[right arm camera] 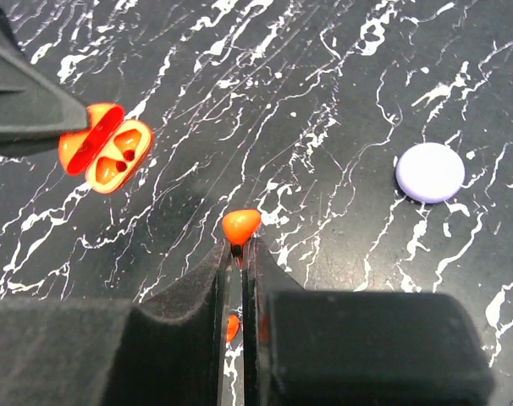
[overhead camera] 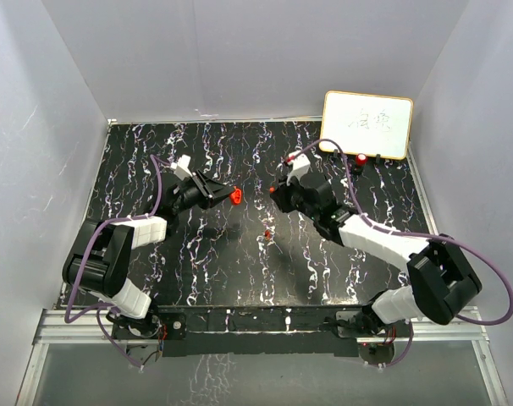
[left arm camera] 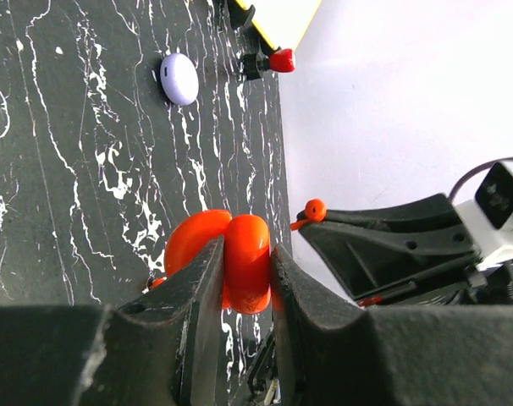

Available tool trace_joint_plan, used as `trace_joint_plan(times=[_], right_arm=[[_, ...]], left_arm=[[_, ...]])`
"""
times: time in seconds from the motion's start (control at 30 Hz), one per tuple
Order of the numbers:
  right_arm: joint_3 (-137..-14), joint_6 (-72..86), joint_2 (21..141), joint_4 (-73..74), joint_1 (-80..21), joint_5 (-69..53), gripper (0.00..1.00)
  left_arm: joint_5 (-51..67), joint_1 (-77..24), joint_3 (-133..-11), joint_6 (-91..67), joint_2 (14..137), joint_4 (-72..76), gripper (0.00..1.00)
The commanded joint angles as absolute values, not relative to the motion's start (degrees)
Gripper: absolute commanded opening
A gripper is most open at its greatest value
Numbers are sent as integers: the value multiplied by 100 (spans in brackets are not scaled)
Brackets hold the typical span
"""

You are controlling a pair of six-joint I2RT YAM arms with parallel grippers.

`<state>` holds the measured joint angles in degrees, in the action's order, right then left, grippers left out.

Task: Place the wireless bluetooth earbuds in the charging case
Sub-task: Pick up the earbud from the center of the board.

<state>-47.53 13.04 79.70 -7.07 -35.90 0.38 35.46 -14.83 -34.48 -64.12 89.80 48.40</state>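
Left gripper (left arm camera: 244, 254): clenched on the red case (left arm camera: 239, 262), one finger (left arm camera: 197, 296) pressed against each side. The case stands open (hinged lid up, two wells facing the right wrist camera) and is held over the middle of the table (overhead camera: 197, 271), a little toward the left edge. The case clears the surface. Right gripper (right arm camera: 237, 249): jaws closed on a red earbud (right arm camera: 240, 226), which sticks out past the fingertips with its rounded end forward. In the top view this earbud (overhead camera: 272, 190) sits just beside the case (overhead camera: 236, 196), apart from it, on the side toward the right edge. The two grippers face each other across that gap. A second red earbud (overhead camera: 267, 232) lies loose on the table near its centre, on the near-edge side of both grippers and touching neither. A lavender case (right arm camera: 430, 172), shut, lies flat on the table well apart from the red case, toward the far right corner. The left wrist view shows it (left arm camera: 179, 78) short of the whiteboard (overhead camera: 366, 124), which stands at that corner. Small red-capped item (overhead camera: 361, 158) at the whiteboard's foot; too small to identify.
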Motion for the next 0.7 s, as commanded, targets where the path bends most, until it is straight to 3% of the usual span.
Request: trace_joint_plan(times=[0.0, 0.37, 0.67], right_arm=[[-3932, 939, 7523, -3405, -3591, -346, 0], [-2810, 619, 7638, -6004, -3533, -853, 0], [-2557, 637, 7945, -6892, -3510, -1069, 0]], left_arm=[[3598, -1624, -3650, -6616, 8969, 5145, 0], [3621, -1986, -3805, -6848, 9300, 5437, 0], [3621, -2095, -3834, -7007, 9335, 5602, 0]])
